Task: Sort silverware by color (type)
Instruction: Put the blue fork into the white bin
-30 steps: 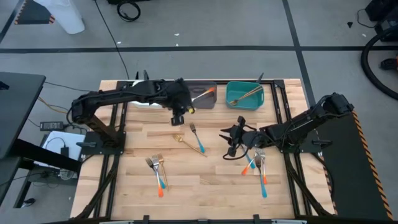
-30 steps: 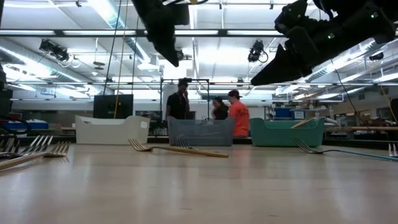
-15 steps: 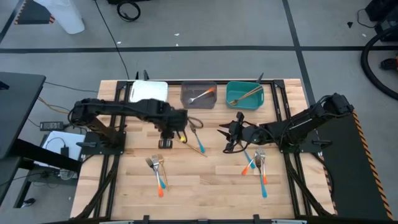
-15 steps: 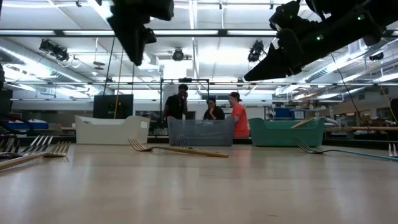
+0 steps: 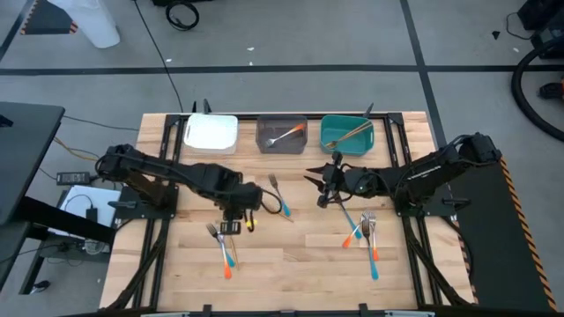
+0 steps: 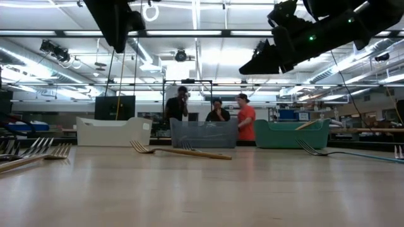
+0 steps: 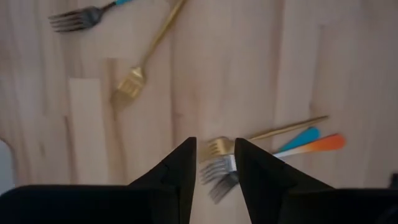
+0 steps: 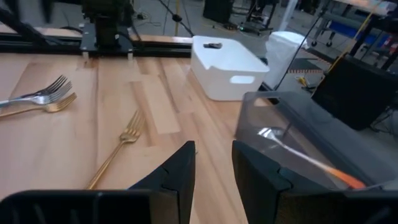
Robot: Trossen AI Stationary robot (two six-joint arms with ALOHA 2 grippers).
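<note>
Forks [image 5: 223,240] below left hand [image 5: 229,227] point tines up-table.

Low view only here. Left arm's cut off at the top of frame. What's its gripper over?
Observer: The left gripper is above the left pile of three forks, fingers apart, holding nothing.
Operator: Anything in the grey bin?
Observer: The grey rectangular bin holds one orange-handled fork.
Operator: Right gripper?
Observer: The right gripper is open and empty, in front of the teal rectangular bin.
</note>
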